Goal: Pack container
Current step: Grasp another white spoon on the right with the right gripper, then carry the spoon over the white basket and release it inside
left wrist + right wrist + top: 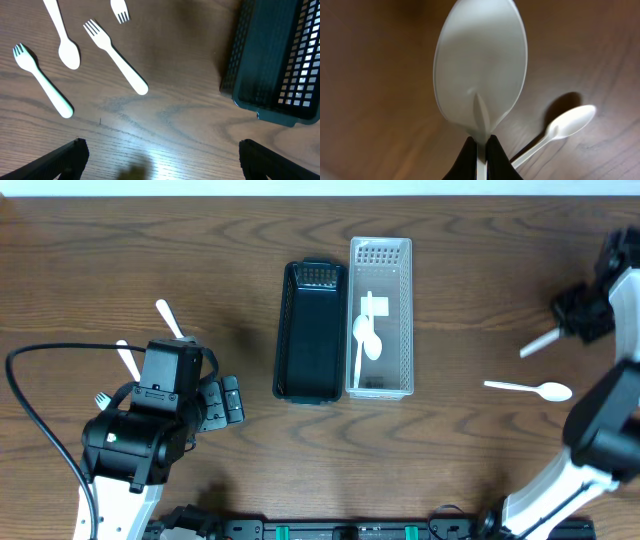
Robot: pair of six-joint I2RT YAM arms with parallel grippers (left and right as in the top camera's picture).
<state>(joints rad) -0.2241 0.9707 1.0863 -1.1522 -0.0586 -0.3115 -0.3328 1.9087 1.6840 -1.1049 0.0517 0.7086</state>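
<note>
A black basket (310, 330) and a clear basket (408, 320) stand side by side mid-table; the clear one holds white spoons (368, 338). My right gripper (582, 315) is at the far right, shut on a white spoon (480, 65) by its neck and holding it above the table; in the right wrist view (482, 150) the bowl points away from the fingers. Another white spoon (530, 389) lies on the table below it and shows in the right wrist view (560, 127). My left gripper (162, 160) is open and empty, left of the black basket (270, 60).
White plastic cutlery lies at the left: two whole forks (116, 57) (42, 80), a spoon (62, 32) and the tip of another fork (119, 10). In the overhead view the left arm covers part of it (168, 318). A black cable loops at the left edge (20, 390).
</note>
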